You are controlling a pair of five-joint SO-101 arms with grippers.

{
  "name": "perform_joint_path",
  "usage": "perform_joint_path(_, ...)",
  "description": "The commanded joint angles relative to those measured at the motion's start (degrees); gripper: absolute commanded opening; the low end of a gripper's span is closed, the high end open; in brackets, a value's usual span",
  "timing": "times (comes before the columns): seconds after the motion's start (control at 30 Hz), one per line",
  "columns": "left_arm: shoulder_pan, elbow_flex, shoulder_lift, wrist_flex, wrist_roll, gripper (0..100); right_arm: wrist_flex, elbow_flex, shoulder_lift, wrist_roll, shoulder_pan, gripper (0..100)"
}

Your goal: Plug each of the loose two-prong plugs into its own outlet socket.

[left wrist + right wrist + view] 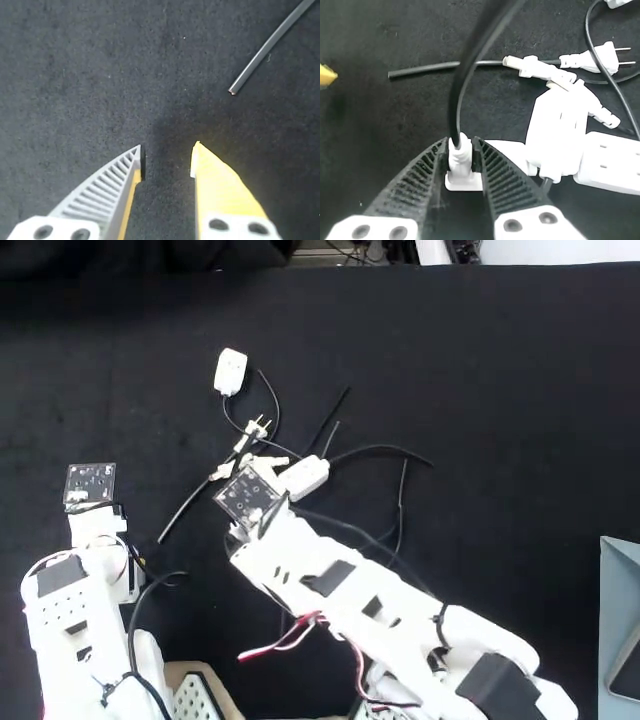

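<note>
The black desk (500, 390) carries a white outlet strip (612, 170) just beside the right pincer (460, 142), which pinches a white plug (461, 175) on a black cord (470, 65). A loose two-prong plug (600, 56) lies beyond the strip. The left pincer (167, 150) is spread above bare desk, with a black cable end (260, 55) near it.

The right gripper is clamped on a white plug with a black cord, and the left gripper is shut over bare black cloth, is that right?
Not quite: the left gripper is open, fingertips apart above the bare black cloth, as the left wrist view shows. The right gripper is indeed clamped on the white plug with a black cord.
</note>
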Motion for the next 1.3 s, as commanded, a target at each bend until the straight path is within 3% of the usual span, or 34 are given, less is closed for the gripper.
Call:
perform_joint_path(0.0,0.66,-0.13,-0.26,-0.79,-0.09,17,6.86,-3.12,2.51,2.46,-0.26,1.1)
perform_joint_path(0.7,0.66,-0.13,-0.26,-0.79,-0.09,17,25.85,-9.89,6.29,6.86,-0.26,1.1)
perform_joint_path(0.97,0.66,-0.13,-0.26,-0.79,-0.09,17,35.96,-22.81,19.91,6.86,-0.26,1.1)
perform_joint_path(1.27,0.66,-0.04,-0.26,-1.41,-0.09,17,32.53,-20.62,9.36,6.59,-0.62,4.9)
